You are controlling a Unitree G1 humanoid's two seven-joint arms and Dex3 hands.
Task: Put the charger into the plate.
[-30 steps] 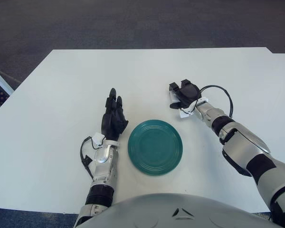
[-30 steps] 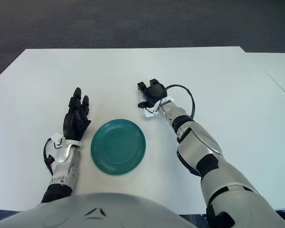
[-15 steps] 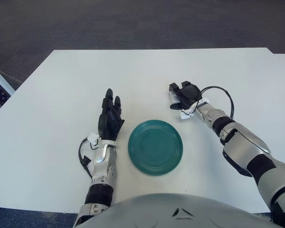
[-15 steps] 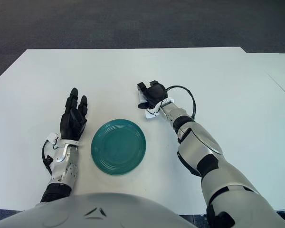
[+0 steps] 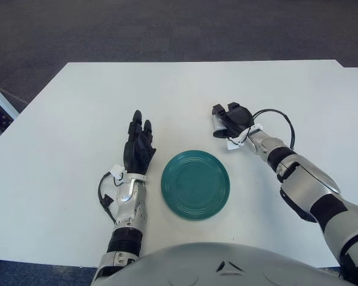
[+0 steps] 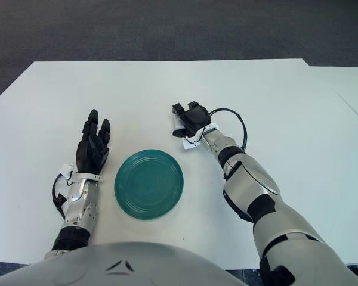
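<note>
Right hand [image 5: 231, 119] curled around the charger [image 5: 218, 125] on the table [image 5: 77, 107], far and right of the plate [image 5: 195, 184], apart from its rim. Fingers wrapped over the top, with only a pale edge of the charger visible at the hand's left side; unclear whether lifted or resting on the surface. Plate near the body, centred, with nothing in it. Left hand [image 5: 138, 148] just left of the plate, fingers straight and spread apart, holding nothing.

Judged small, rigid and light, with a smooth plastic shell that could slip under a loose grip. Best held across the flat opposite sides, square and firm, away from any prongs. Hard enough to take a short drop, yet better set down low on the glazed plate to avoid sliding or clattering.
</note>
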